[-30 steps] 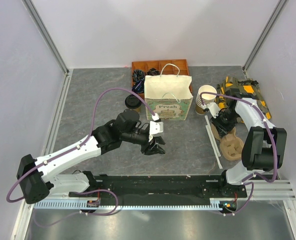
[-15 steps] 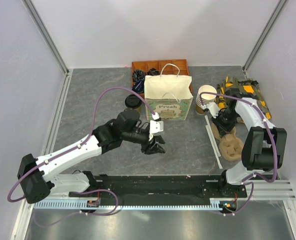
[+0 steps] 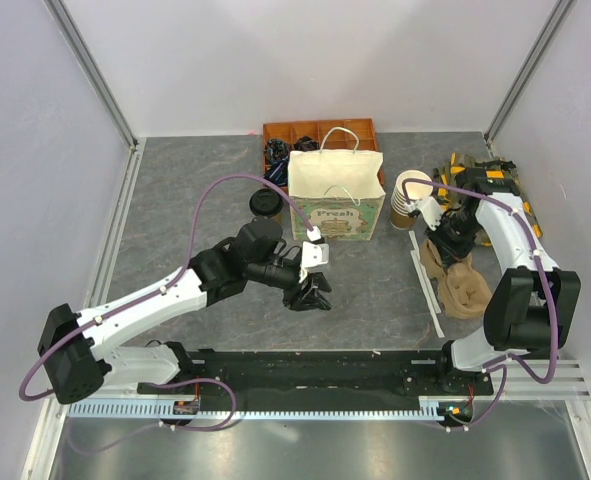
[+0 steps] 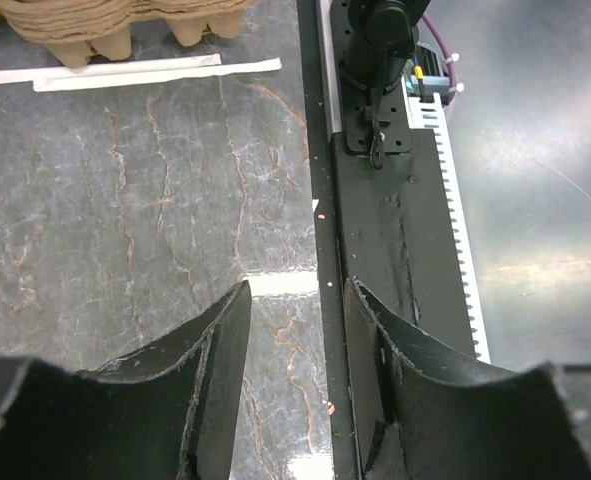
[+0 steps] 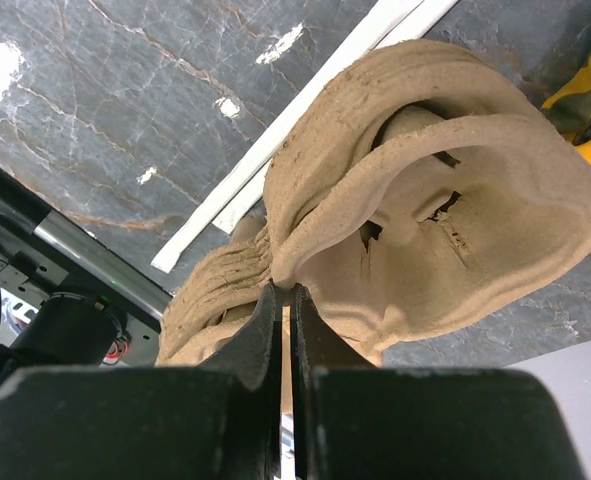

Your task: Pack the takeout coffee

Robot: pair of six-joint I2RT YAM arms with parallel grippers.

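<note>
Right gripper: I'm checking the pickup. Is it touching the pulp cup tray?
Touching. The right wrist view shows the right gripper shut on the rim of the pulp cup tray.

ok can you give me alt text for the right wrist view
The right gripper, seen close up, has its two black fingers pinched shut on the rim of a brown pulp cup tray, which sits tilted above more trays. Behind them, two white paper strips lie on a grey marbled table.

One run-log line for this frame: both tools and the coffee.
left tool: open, empty | right tool: shut on cup tray rim | coffee: beside bag, untouched
</note>
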